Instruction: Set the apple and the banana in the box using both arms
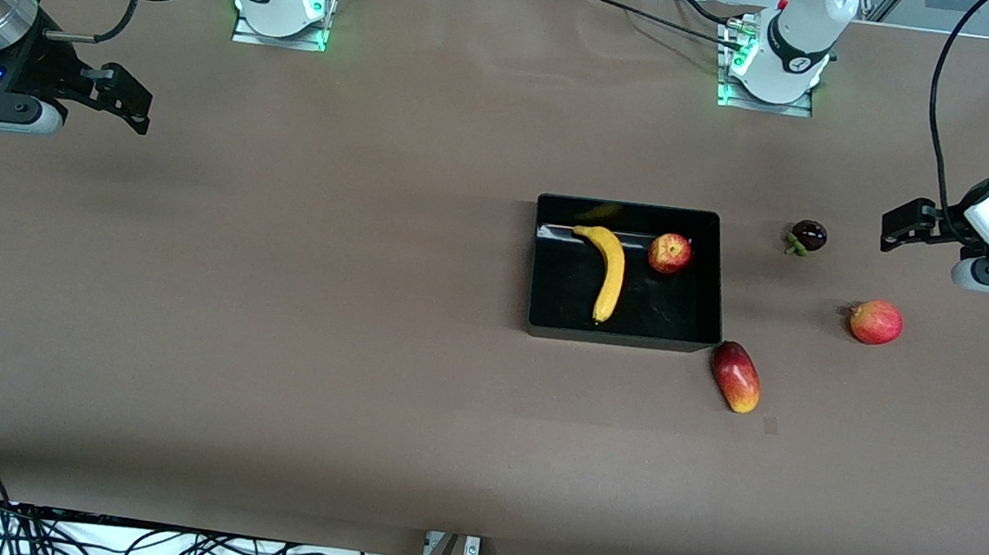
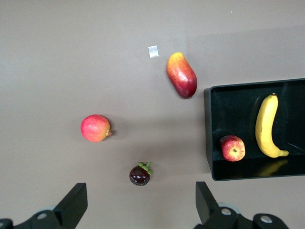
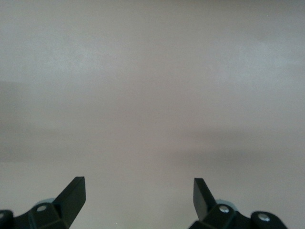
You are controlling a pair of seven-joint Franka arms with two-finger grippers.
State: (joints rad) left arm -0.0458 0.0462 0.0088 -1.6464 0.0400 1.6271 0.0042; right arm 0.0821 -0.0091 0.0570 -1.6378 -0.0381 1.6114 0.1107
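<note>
The black box (image 1: 720,275) sits near the table's middle. The yellow banana (image 1: 610,272) and the red apple (image 1: 669,253) both lie in it; both show in the left wrist view too, the banana (image 2: 267,125) and the apple (image 2: 232,148) inside the box (image 2: 208,129). My left gripper (image 1: 906,222) is open and empty, up over the table at the left arm's end, with its fingers (image 2: 74,202) wide apart. My right gripper (image 1: 128,98) is open and empty over bare table at the right arm's end; its fingers (image 3: 74,193) frame only tabletop.
A dark mangosteen (image 1: 808,235), a pinkish-red round fruit (image 1: 876,322) and an oblong red-yellow fruit (image 1: 735,377) lie on the table beside the box toward the left arm's end. A small pale square marker (image 2: 153,51) lies near the oblong fruit.
</note>
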